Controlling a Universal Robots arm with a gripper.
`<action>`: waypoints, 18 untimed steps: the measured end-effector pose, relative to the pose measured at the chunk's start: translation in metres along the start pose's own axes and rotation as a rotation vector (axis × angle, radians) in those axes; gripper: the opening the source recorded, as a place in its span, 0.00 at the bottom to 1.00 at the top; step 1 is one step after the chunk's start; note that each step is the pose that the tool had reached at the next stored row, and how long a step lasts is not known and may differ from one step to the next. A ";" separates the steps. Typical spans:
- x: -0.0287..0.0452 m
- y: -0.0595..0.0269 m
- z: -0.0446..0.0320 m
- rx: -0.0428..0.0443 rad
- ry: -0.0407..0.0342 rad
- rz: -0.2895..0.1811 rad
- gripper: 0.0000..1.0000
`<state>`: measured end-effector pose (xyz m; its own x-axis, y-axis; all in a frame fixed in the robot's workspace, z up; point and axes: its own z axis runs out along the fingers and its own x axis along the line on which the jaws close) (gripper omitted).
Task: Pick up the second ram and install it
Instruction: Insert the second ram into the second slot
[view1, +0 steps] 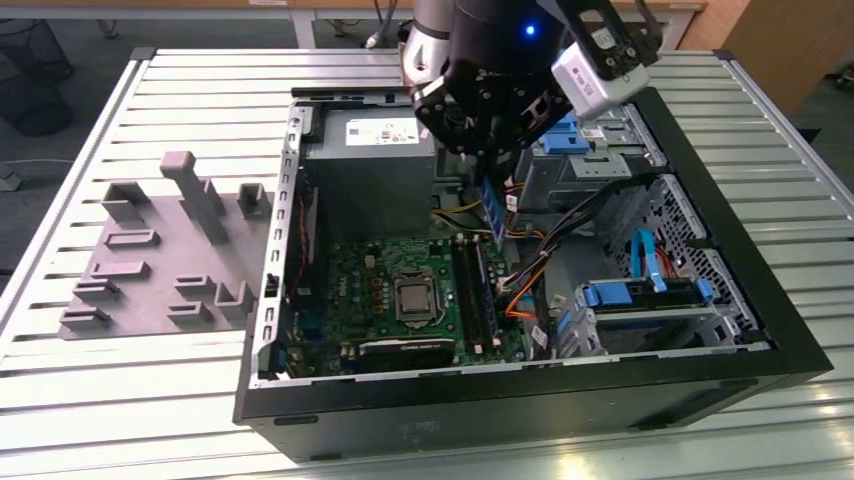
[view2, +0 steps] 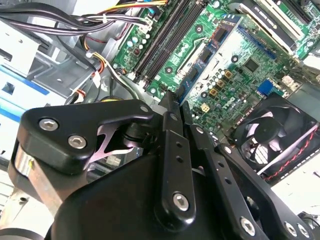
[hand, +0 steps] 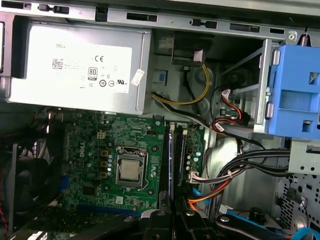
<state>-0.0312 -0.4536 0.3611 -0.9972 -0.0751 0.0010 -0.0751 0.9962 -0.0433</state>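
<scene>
The ram is held in the gripper, whose jaws are closed narrowly on its upper part. It hangs below them inside the open case, above the motherboard, over the far end of the slots and apart from them. In the second wrist view the fingertips are seen almost together, with the slots beyond them. The ram is judged light, stiff and thin, yet fragile. The board can be cracked by twisting, and the chips and contacts are best left unpinched. A hold on the flat faces near the middle of the top edge is judged soundest, so that tilting is resisted and the lower edge is left free.
</scene>
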 end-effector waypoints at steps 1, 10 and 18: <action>-0.0001 0.0000 0.0009 0.0032 0.0003 0.004 0.14; -0.0005 0.0007 0.0181 0.0080 -0.0019 0.024 0.14; -0.0005 0.0010 0.0242 0.0087 -0.0027 0.028 0.14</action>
<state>-0.0307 -0.4536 0.3368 -0.9989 -0.0469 -0.0030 -0.0467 0.9976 -0.0520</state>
